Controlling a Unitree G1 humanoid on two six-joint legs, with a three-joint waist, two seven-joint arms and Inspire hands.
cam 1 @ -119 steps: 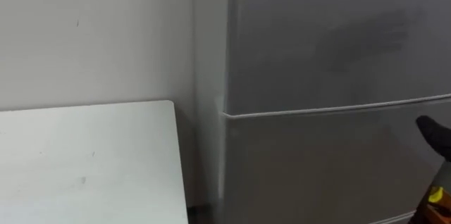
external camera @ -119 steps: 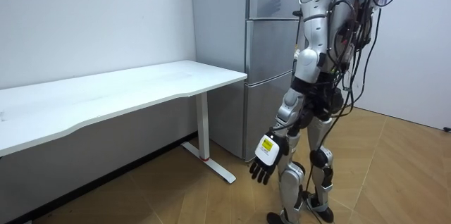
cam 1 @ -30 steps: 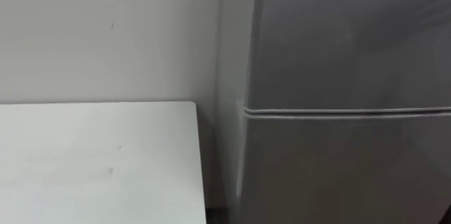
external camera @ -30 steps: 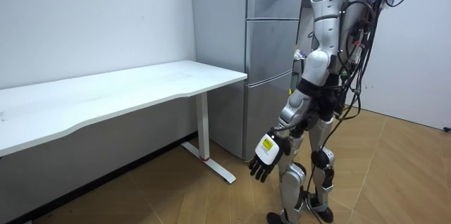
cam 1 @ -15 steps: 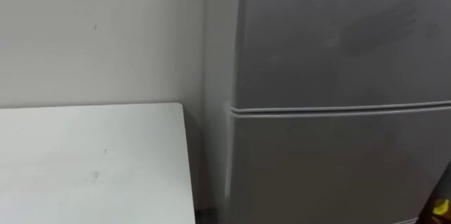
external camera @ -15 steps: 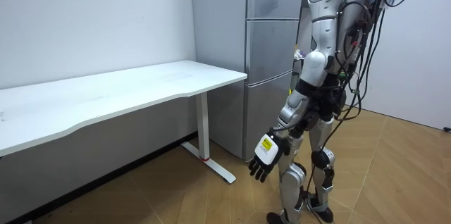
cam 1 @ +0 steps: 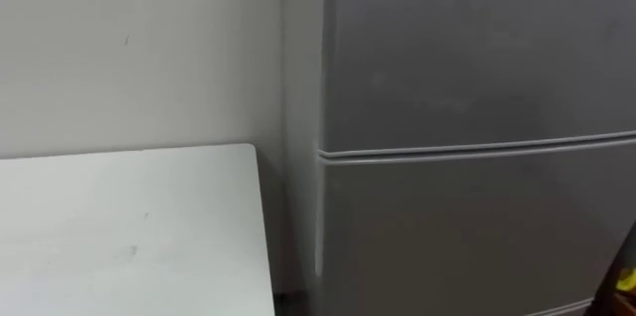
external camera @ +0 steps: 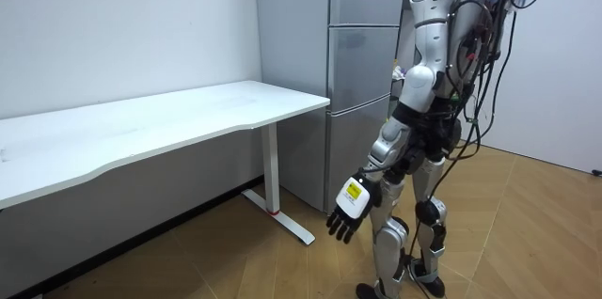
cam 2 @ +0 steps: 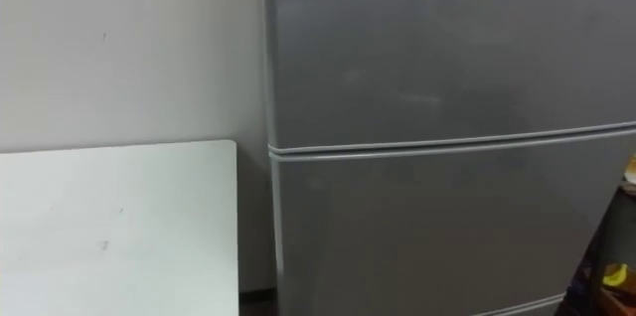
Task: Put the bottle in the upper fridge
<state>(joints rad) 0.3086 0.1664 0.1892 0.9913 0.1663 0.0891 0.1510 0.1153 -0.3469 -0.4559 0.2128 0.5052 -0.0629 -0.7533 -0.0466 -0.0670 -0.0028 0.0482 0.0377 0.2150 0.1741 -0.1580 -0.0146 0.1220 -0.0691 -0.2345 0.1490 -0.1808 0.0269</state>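
The bottle's whereabouts could not be told; it was probably light and slippery, best gripped mid-body. Left hand (external camera: 348, 208) hung, fingers loosely apart, near the shut tall grey three-door fridge (cam 1: 477, 58).

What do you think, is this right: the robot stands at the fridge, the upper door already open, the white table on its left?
Not quite. The upper door is shut, not open: the left eye view shows it closed above the middle door. The robot does stand at the fridge, the white table on its left.
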